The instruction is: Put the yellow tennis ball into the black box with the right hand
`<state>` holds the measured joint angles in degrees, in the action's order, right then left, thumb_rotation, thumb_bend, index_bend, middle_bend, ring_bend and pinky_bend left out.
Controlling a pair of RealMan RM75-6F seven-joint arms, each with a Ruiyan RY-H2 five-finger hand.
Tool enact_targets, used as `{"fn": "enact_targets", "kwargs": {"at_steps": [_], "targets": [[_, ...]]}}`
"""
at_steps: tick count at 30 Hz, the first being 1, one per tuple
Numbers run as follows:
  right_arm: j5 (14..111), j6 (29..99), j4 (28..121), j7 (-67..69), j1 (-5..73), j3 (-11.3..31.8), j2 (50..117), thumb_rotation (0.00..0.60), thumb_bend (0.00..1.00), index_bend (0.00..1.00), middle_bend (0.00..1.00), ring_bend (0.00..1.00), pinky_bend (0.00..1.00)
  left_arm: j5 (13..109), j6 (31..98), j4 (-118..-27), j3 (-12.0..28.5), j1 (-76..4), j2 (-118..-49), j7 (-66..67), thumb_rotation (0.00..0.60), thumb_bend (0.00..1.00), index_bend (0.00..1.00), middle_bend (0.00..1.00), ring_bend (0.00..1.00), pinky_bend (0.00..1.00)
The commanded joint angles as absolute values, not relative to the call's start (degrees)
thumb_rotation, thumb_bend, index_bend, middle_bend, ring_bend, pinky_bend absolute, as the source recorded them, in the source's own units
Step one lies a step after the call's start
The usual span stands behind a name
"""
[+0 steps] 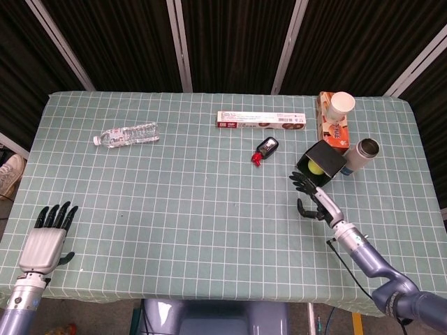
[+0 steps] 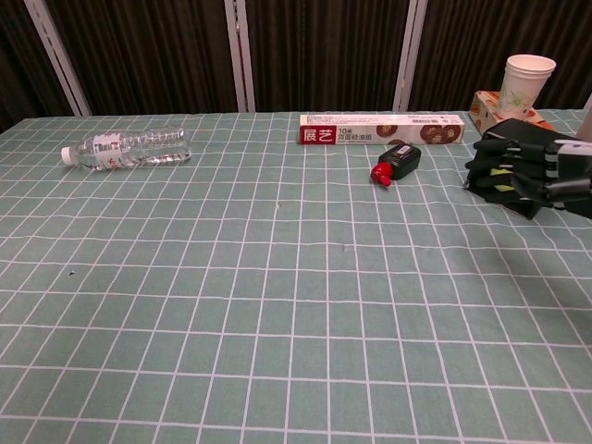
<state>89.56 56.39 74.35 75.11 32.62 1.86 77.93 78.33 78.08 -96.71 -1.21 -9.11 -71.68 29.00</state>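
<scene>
The yellow tennis ball (image 1: 316, 168) lies inside the black box (image 1: 327, 155), which lies on its side with its mouth toward me at the table's right. My right hand (image 1: 310, 195) hovers just in front of the box's mouth with fingers spread and nothing in it; in the chest view the right hand (image 2: 527, 171) covers the box (image 2: 532, 131) and partly hides the ball. My left hand (image 1: 47, 234) rests open at the table's near left edge.
Behind the box stand an orange carton (image 1: 334, 127) with a paper cup (image 1: 341, 106) on it and a steel cup (image 1: 362, 153). A black-and-red item (image 1: 265, 149), a long biscuit box (image 1: 260, 120) and a water bottle (image 1: 127, 134) lie further left.
</scene>
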Motion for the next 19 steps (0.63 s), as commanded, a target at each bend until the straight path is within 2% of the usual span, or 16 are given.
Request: {"fn": "enact_targets", "kwargs": {"at_steps": [1,4,7,9,14,16,19], "targets": [[94.09,67.8,87.95,58.53,25.14,-2.58,68.63,0.6,0.71,0.0,0.09,0.1,0.09,81.66,80.2,-97.56,-2.6,-8.03,-70.25,26.65,0.6,0.13,0.0,0.0,0.0,0.0],[95.64,75.75,92.11,39.14,18.89,-4.75,65.78,0.6,0.7,0.0,0.08,0.09,0.09,84.63,81.8,-97.57,-3.7,-7.17,-69.02,23.99,0.6,0.13,0.0,0.0,0.0,0.0],[95.26,79.39,92.79,24.82,14.97,-5.83,64.34,0.6,0.61,0.0,0.04,0.05,0.07,86.2,82.93,-97.46,-4.24,-6.54,-68.36,22.54,0.6,0.13,0.0,0.0,0.0,0.0],[94.55,81.18,92.65,16.72,12.76,-6.31,63.86,0.6,0.56,0.0,0.01,0.01,0.02,87.0,83.81,-97.28,-4.39,-6.13,-68.19,22.08,0.6,0.13,0.0,0.0,0.0,0.0],[91.74,91.61,89.59,-6.16,4.76,-5.04,67.09,0.6,0.49,0.0,0.0,0.0,0.0,88.74,86.51,-96.67,-4.36,-4.84,-68.15,20.89,0.6,0.13,0.0,0.0,0.0,0.0],[92.8,93.9,88.28,-10.56,3.21,-5.27,68.39,0.6,0.47,0.0,0.0,0.0,0.0,89.37,86.79,-96.39,-4.63,-4.57,-67.93,20.2,0.6,0.13,0.0,0.0,0.0,0.0],[93.23,94.89,88.49,-8.7,2.37,-5.08,68.53,0.6,0.44,0.0,0.0,0.0,0.0,90.07,86.84,-95.97,-4.93,-4.29,-67.81,19.75,0.6,0.13,0.0,0.0,0.0,0.0]]}}
